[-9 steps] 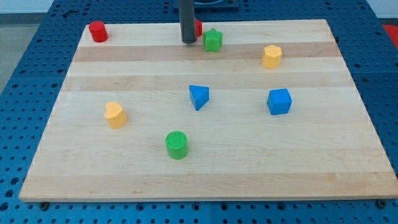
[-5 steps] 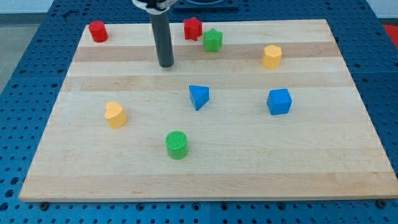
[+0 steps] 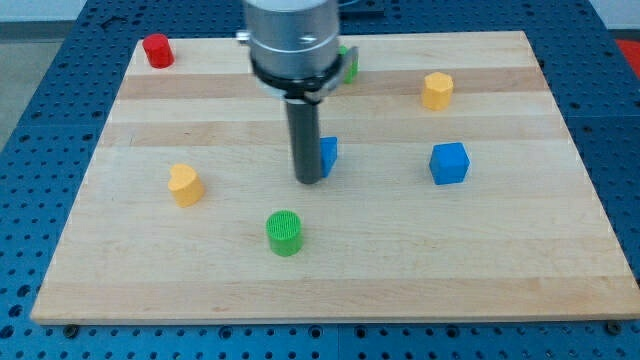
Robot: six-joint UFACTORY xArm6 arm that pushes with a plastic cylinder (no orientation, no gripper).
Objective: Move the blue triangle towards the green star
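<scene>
The blue triangle [image 3: 328, 154] lies near the board's middle, mostly hidden behind my rod. My tip [image 3: 309, 181] rests on the board just below and left of the triangle, touching or nearly touching it. The green star [image 3: 350, 62] sits near the view's top, largely covered by the arm's body; only its right edge shows.
A red cylinder [image 3: 155, 49] stands at the top left, a yellow block [image 3: 436, 90] at the upper right, a blue cube [image 3: 449, 162] at the right, a yellow heart block [image 3: 184, 185] at the left, a green cylinder [image 3: 285, 232] below my tip. The wooden board [image 3: 500, 270] lies on a blue perforated table.
My rod has moved from the view's top down and right to the blue triangle's lower left side. The arm's body now hides the red star and most of the green star.
</scene>
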